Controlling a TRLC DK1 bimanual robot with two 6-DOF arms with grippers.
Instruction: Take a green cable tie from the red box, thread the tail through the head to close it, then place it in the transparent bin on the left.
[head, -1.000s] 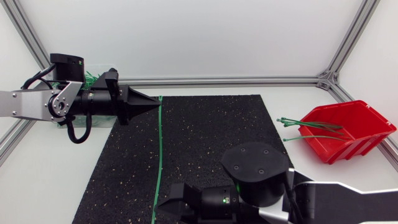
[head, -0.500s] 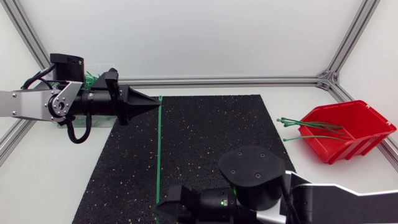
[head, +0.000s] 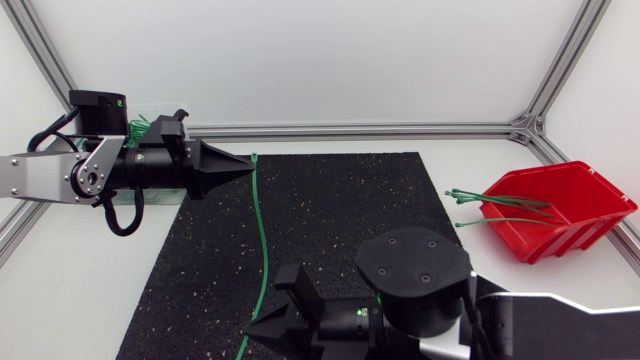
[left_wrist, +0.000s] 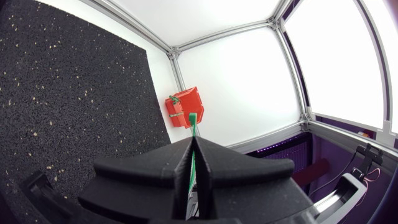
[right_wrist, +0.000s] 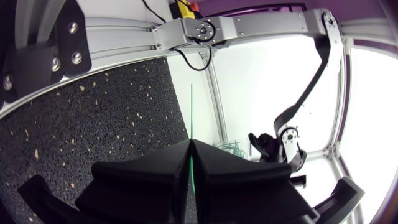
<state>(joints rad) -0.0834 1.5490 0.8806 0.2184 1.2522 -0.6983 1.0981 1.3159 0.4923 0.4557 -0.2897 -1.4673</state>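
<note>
Rough speckled rubber mat (head: 340, 210); glossy plastic red box (head: 572, 216).

On my feed a black rubber mat (head: 340, 220) flecked with pale specks lies flat across the middle of the white desk (head: 80, 290). It runs from near the far edge to the near edge. An aluminium rail (head: 360, 130) lines the far edge and meets a corner bracket (head: 522, 128) at the far right corner.

the mat (head: 340, 210) across the middle of the frame is done in black, flecked with tiny tan and white speckles. a bright green cable tie (head: 262, 240) is set off against it. the box (head: 565, 205) at the right is coloured solid red, with more green ties (head: 490, 198) at its edge. the left gripper (head: 252, 166) and right gripper (head: 244, 340) are finished in matte black, and the table (head: 330, 80) is left plain white.
</note>
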